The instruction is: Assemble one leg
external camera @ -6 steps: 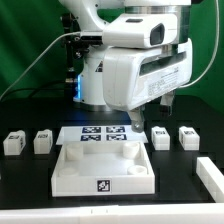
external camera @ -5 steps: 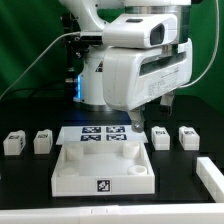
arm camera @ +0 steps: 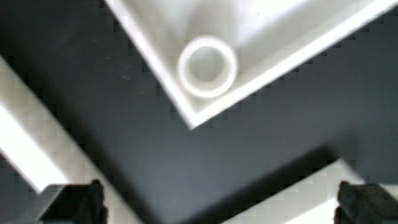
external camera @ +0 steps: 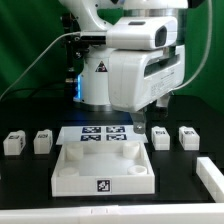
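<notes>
The black two-finger gripper [external camera: 138, 126] hung spread wide and empty. The nearest small white tagged leg [external camera: 160, 137] lay just lower right of it in the exterior view.

Black table [external camera: 25, 185] carries the white tray [external camera: 62, 175], marker board [external camera: 100, 135], four legs [external camera: 42, 141], perhaps another part [external camera: 211, 175] at the edge.

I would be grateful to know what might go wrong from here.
The open gripper hangs near the tray's front right corner; coming down there, a finger could hit the rim and shift the tray. The inner leg and the outer leg on the exterior view's right sit close together, so grabbing one may knock the other.
</notes>
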Available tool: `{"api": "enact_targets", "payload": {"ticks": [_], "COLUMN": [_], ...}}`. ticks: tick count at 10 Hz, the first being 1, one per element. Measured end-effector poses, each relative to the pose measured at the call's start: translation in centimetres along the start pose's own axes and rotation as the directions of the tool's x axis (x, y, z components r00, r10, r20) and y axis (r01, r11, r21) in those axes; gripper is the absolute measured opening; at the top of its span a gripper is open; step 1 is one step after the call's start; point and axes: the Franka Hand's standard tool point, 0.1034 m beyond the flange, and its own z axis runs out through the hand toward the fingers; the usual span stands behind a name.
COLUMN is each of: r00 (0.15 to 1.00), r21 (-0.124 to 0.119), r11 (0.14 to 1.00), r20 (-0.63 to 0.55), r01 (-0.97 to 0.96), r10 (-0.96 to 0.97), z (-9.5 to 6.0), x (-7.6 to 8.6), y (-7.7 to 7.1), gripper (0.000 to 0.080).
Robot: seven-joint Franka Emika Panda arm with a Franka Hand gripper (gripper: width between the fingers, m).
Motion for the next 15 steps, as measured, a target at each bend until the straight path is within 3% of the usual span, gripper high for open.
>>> {"api": "enact_targets", "payload": {"ticks": [3, 8, 9, 10, 11, 13, 15], "r00": [0.95, 0.953, 0.953, 0.954, 0.953, 0.955, 0.958], "r21": [-0.046, -0.038, -0.042, -0.031, -0.021, -0.028, -0.007], "r11": [0.949, 0.952, 0.952, 0.954, 0.953, 0.955, 0.959], "r20": [-0.004, -0.003, -0.005, -0.005, -0.006, -0.017, -0.025], "r01": [0.311, 0.303, 0.302, 0.299, 0.303, 0.295, 0.284], "r10": [-0.311, -0.303, -0.303, -0.299, -0.303, -0.295, -0.285], "z": [0.0, 0.2, 1.2, 2.6, 3.5, 5.5, 7.7], "x": [-2.5, -2.8, -3.9, -5.8, -7.2, -8.9, -9.9], "y": [-1.2, -1.4, -2.7, -5.0, -6.0, -6.5, -7.0], "gripper": [0.065, 0.065, 0.065, 0.065, 0.065, 0.065, 0.065]}}
